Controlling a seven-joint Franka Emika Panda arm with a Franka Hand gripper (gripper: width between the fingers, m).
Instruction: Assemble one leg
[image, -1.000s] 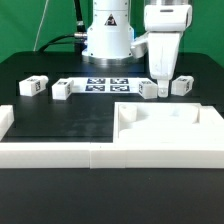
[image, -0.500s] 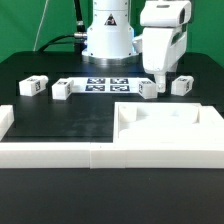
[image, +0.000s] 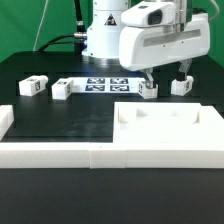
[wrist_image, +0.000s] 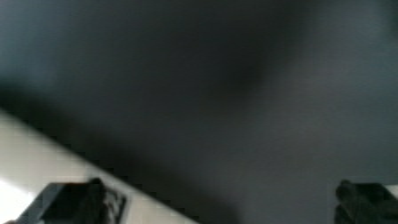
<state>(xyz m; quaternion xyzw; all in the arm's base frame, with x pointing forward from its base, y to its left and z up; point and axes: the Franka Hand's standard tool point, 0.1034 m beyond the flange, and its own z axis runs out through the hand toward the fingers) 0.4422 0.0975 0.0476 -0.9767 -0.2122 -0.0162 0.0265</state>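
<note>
Since half a second ago your gripper (image: 166, 76) has swung round broadside to the camera, so its white body now fills the exterior view's upper right; the parts on the table have not shifted. Nearest you, the long white border rails (image: 60, 153) lie along the front edge, with the large white square recessed panel (image: 170, 128) just behind them on the exterior view's right. Beyond that stretches the bare black table (image: 60, 115). Further back, the small white stubby plastic leg (image: 149, 90) with its black-and-white tag stands on the table under one dark finger; whether they touch, you cannot tell. Three more tagged legs share its row: (image: 181, 86), (image: 62, 89), (image: 30, 86). The flat white marker board (image: 105, 84) lies between them, before the white robot base (image: 105, 38). The jaws stand wide apart and hold nothing; the blurred wrist view shows the gripper (wrist_image: 221, 200) with dark fingertips (wrist_image: 71, 202) far apart over dark table.
</note>
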